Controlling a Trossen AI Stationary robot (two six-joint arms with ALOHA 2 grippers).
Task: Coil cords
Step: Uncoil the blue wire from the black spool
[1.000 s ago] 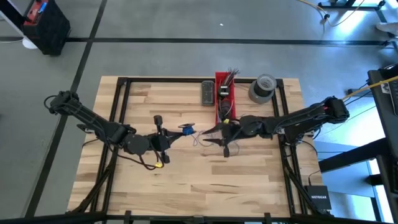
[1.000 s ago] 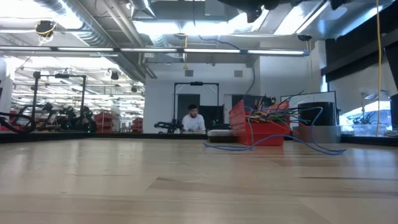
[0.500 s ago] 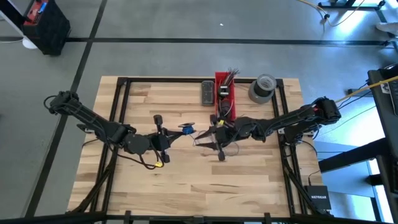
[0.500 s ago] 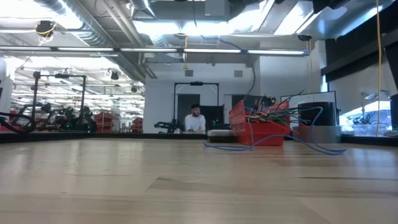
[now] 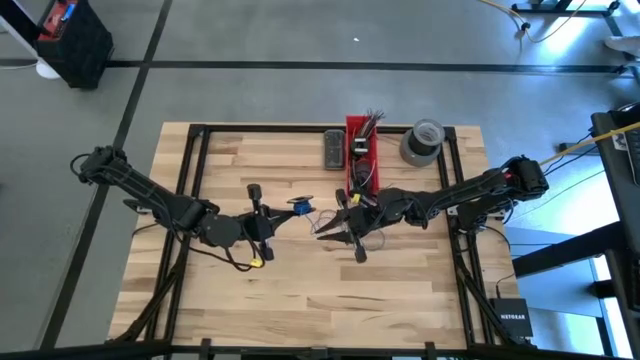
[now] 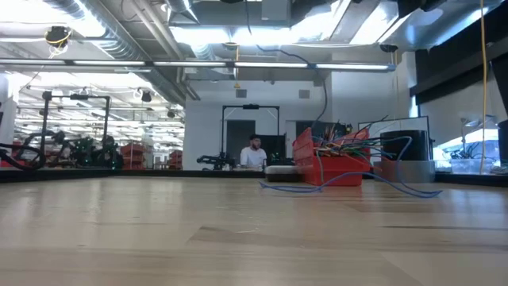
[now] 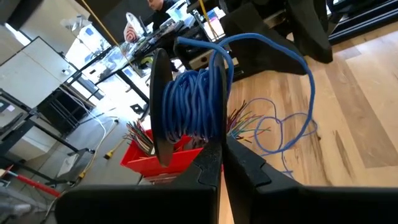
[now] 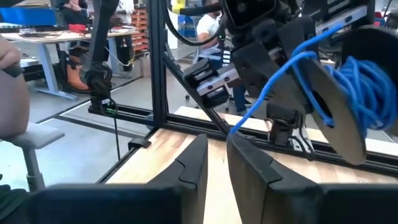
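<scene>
Cords [image 7: 193,106] stay coiled in the left fingers' [image 7: 219,163] clamp; right fingers [image 8: 214,163], narrower than before, close on the blue strand

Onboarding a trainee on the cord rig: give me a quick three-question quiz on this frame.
1. True or false: the blue cord is wound on a spool clamped in the left gripper.
2. The red bin stands: A) beside the tape roll; B) at the table's left edge; C) under the left arm.
3. Which gripper is at the cord's loose strand?

Key: 1 true; 2 A; 3 the right gripper.
</scene>
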